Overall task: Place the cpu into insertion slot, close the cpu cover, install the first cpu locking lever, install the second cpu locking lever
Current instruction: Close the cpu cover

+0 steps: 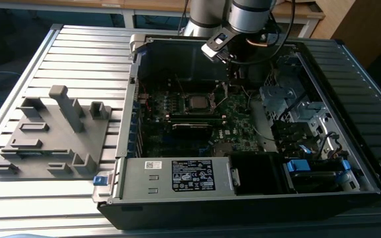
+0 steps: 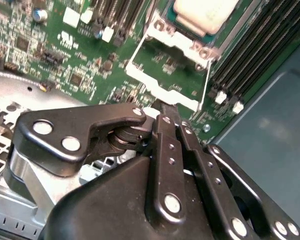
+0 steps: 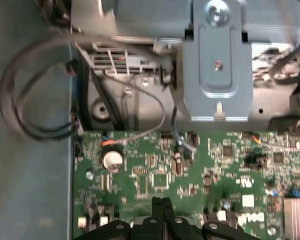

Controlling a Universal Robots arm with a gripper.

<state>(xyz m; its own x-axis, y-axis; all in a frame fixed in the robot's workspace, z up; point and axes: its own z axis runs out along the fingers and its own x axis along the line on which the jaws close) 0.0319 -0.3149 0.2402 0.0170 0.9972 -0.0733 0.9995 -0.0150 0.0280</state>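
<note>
**Layout of case, board and socket area**

The computer case [image 1: 243,208] lies open on the worktop [image 1: 78,49]. A fixture plate [image 1: 51,134] lies on the worktop to the exterior view's left of the case. Inside, the motherboard [image 1: 237,119] covers the floor, with the power supply [image 1: 177,176] along the near wall and the drive cage [image 1: 289,99] to the exterior view's right. The arm [image 1: 250,12] reaches in from behind the far wall. The cpu [image 2: 205,12] sits in the insertion slot [image 1: 196,102], with memory slots [image 2: 250,60] on two opposite sides. The cpu cover [image 2: 160,90] is swung off the slot, between it and the pincer [image 2: 163,107], whose tips are just beside the cover's free edge; contact cannot be told
</note>
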